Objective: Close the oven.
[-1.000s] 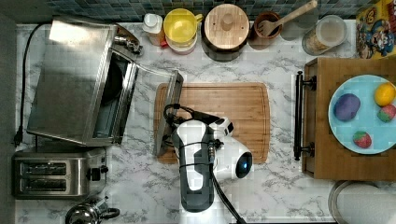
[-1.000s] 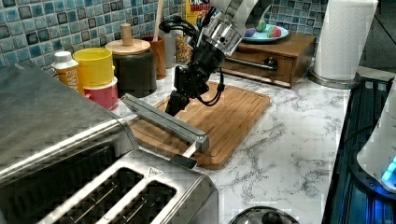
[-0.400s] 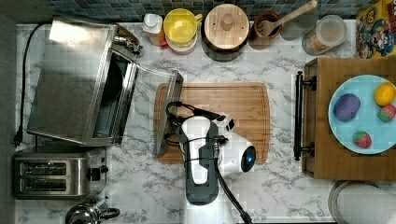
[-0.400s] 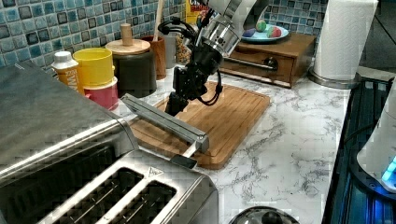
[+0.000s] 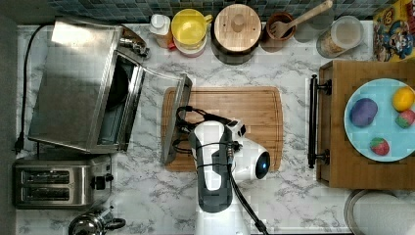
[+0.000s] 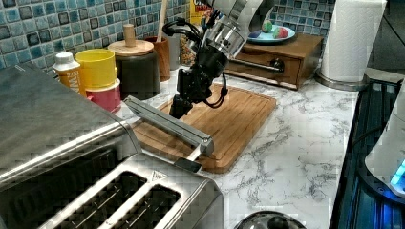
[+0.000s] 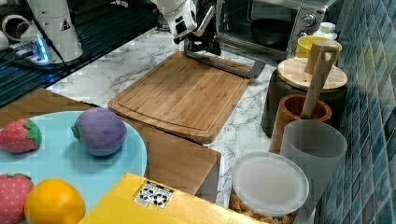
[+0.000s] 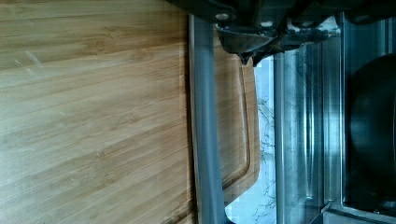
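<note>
we keep our gripper (image 6: 177,106) low at the oven (image 5: 83,83) door's bar handle (image 6: 167,122) to lift it, with its fingers nearly closed.

Overhead top view; opposing left, right side views; close wrist view.

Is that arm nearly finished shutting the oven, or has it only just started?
Only just started, it seems. The oven door hangs wide open over the cutting board. The gripper is down at the door's handle bar, apparently ready to lift. Swinging the door up and shut is all left.
</note>
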`<action>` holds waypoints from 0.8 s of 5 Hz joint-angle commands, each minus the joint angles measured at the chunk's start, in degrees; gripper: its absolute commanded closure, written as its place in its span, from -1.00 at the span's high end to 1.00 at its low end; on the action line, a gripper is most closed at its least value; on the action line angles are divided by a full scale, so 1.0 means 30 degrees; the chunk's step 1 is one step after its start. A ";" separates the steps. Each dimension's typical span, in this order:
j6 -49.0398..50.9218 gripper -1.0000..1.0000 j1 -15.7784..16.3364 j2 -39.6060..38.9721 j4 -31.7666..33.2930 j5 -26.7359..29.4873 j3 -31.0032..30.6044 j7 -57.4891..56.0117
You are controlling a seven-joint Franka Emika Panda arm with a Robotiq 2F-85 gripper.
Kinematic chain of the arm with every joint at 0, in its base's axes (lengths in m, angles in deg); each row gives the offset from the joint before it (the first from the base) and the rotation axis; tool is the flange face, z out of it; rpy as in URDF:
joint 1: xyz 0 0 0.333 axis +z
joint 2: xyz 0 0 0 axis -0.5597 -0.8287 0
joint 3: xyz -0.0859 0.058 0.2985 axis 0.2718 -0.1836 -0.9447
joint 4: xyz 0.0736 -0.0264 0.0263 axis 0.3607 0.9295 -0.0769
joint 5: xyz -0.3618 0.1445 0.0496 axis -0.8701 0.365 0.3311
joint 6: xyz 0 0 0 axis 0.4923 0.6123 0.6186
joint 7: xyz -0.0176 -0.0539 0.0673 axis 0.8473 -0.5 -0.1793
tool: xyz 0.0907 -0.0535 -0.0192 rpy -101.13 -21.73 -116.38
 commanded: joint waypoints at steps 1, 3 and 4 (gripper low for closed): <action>0.0501 -1.00 0.2674 0.3702 -0.3226 -0.1163 -0.3011 0.2883; -0.1141 -1.00 0.3119 0.3893 -0.4684 -0.4882 -0.4118 0.7538; -0.1444 -1.00 0.3134 0.2736 -0.6405 -1.1814 -0.4871 1.3929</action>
